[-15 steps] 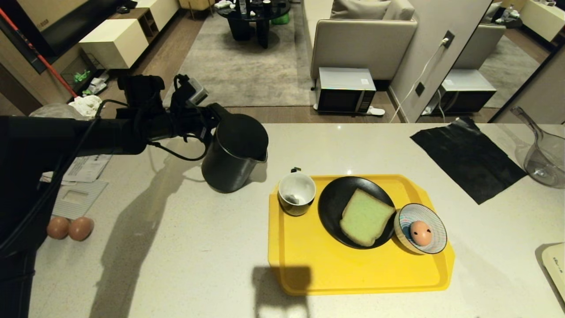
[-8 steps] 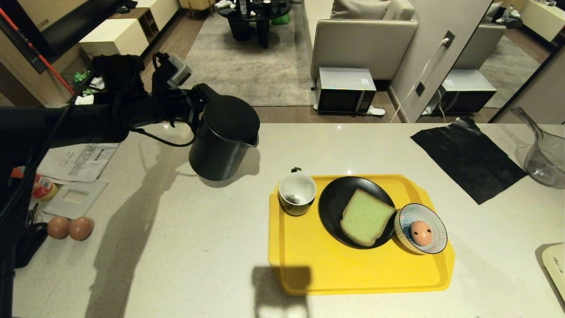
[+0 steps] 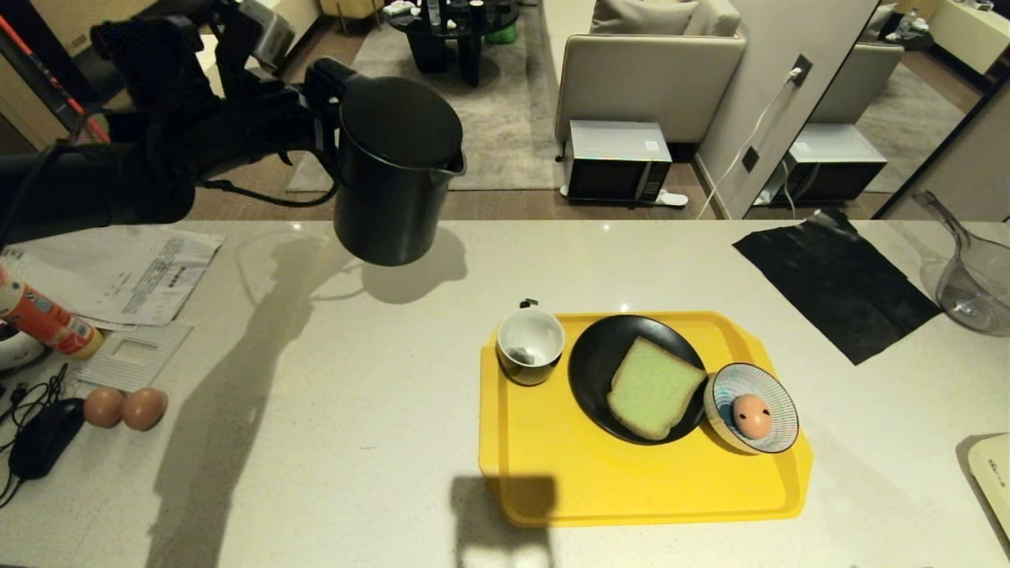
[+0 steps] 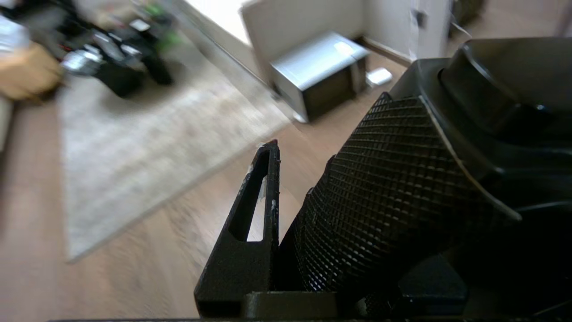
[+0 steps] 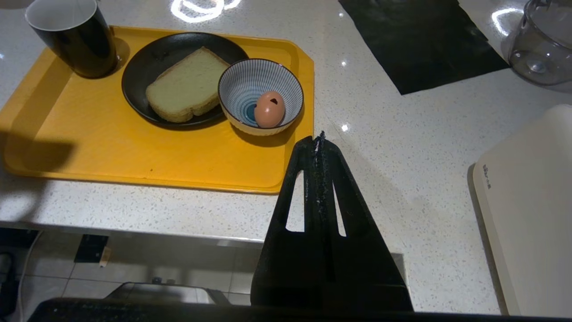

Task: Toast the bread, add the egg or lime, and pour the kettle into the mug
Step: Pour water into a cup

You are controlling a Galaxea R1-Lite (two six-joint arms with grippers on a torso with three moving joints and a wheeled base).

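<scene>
Nearest you, the right gripper (image 5: 319,138) hangs off the counter's front edge at about 5 o'clock from the tray (image 3: 552,489), its fingers pressed together on nothing.

On that tray, from 9 to 3 o'clock, stand the mug (image 3: 530,345), the bread (image 3: 653,386) flat on a black plate (image 3: 592,363), and the egg (image 3: 752,416) in a striped bowl (image 3: 777,398). The mug's handle points toward 12 o'clock, away from you.

Farthest, at roughly 10 o'clock from the mug and well apart from it, the kettle (image 3: 397,170) hangs clear above the counter. Your left gripper (image 4: 286,214) is clamped on its ribbed handle, which is the right place to hold it. The kettle's long axis is near upright, and its spout points toward 3 o'clock.

Expect a rigid, hard-shelled load. If it is full it will be heavy and will want to swing about the handle, so tip it slowly. The mug is small, light and easy to knock.
</scene>
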